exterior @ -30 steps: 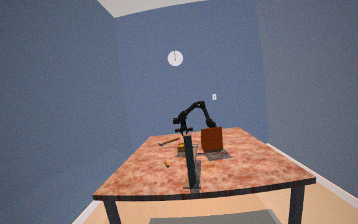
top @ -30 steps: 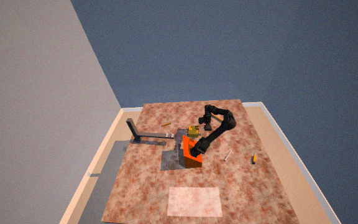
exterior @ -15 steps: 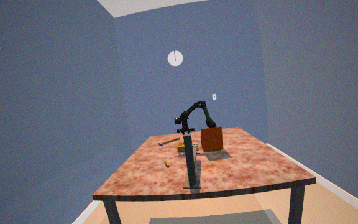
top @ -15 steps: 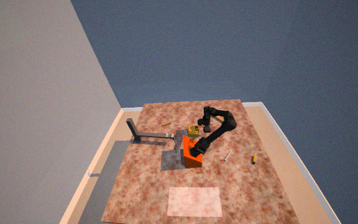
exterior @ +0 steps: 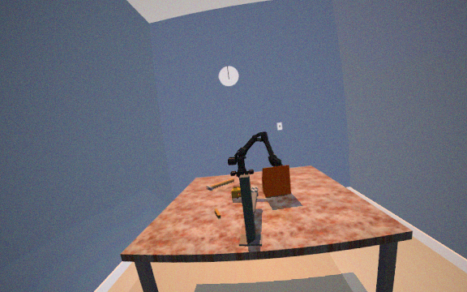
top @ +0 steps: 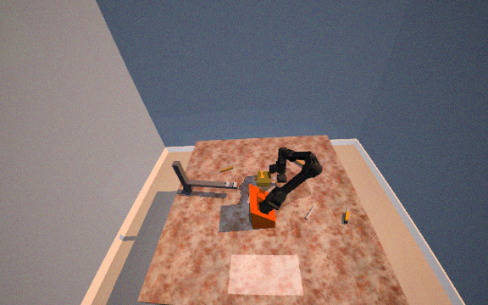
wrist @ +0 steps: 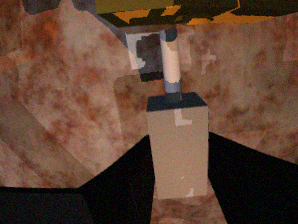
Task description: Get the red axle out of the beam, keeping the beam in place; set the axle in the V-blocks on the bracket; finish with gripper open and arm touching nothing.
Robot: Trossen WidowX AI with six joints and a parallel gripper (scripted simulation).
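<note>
The yellow block, seemingly the beam, stands behind the orange stand in the top view. A tiny reddish tip at its left side in the top view may be the axle; the rest is hidden. The grey bracket has a tall post and a long arm with pale V-blocks at its end. My gripper is shut on a pale block with a thin, grey-ended rod. The rod's tip is close to the yellow block's edge; contact cannot be told.
The orange stand carries the arm's base. A yellow strip, a thin pale rod and a small yellow piece lie on the table. A longer yellow piece lies behind the yellow block in the exterior view.
</note>
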